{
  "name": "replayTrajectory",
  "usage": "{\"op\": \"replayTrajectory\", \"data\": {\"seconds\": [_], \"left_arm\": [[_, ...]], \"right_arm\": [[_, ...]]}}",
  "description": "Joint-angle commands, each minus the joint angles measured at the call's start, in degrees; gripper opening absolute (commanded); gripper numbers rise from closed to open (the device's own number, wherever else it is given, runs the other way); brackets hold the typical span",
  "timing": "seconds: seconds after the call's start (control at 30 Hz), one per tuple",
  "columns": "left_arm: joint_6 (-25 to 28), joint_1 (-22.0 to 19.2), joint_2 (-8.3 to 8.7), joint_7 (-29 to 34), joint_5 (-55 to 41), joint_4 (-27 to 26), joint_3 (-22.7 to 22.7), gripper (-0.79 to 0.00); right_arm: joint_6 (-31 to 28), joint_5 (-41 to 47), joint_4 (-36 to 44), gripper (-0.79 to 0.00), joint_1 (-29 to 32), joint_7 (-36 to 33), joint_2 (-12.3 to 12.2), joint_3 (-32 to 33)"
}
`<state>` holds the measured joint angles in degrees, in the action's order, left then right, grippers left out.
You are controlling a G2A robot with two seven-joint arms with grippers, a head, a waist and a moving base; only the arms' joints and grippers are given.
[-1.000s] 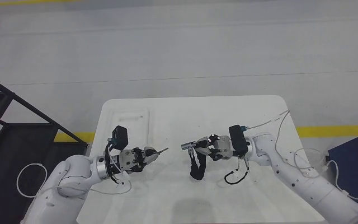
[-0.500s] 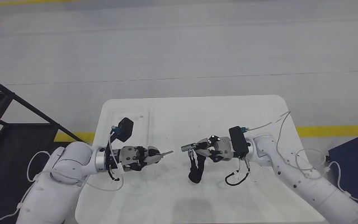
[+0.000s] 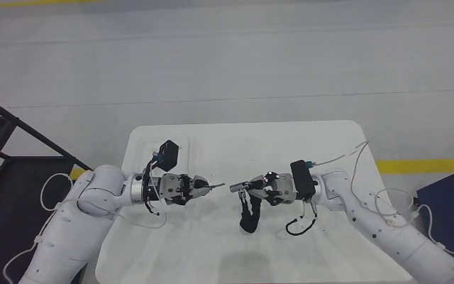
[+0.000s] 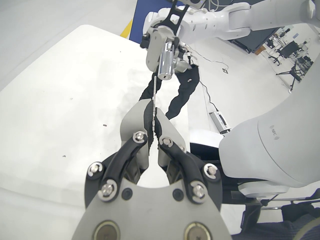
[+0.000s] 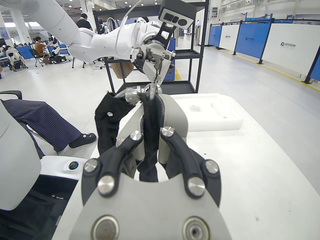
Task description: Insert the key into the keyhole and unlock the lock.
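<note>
grip confirmed on both arms: left jaws closed tight on the key [image 4: 154, 92], blade pointing out past them; right jaws closed on the lock [image 4: 165, 62], a silver cylinder. key tip is still a small gap short of the lock's keyhole end; it has not entered. black sleeved cable [image 4: 186, 86] hangs from the lock toward the bench [image 4: 62, 76].

White table [image 3: 284, 145], rounded corners. Toward 10 o'clock in the top view, a white foam tray [image 3: 145, 160] lying flat, 2 shallow recesses in it. Scattered on the bare surface, 3 small dark specks [image 4: 105, 125].
</note>
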<state>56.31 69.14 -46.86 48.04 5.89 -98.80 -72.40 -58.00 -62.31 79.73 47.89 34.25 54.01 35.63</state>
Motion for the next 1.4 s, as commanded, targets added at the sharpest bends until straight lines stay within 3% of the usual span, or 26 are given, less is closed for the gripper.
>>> {"op": "replayTrajectory", "data": {"seconds": [0.0, 0.43, 1.37], "left_arm": [[1.69, 0.05, 0.06, -1.86, 2.00, 1.61, 0.53, -0.785], [1.69, 0.81, 0.24, -6.09, 8.17, -0.05, 0.81, -0.785], [1.69, -1.05, 0.57, -10.58, 7.55, 0.66, 5.14, -0.785]], "right_arm": [[0.00, 0.00, 0.00, -0.785, 0.00, 0.00, 0.00, 0.00], [0.00, 0.00, 0.00, -0.785, 0.00, 0.00, 0.00, 0.00], [0.00, 0.00, 0.00, -0.785, 0.00, 0.00, 0.00, 0.00]]}}
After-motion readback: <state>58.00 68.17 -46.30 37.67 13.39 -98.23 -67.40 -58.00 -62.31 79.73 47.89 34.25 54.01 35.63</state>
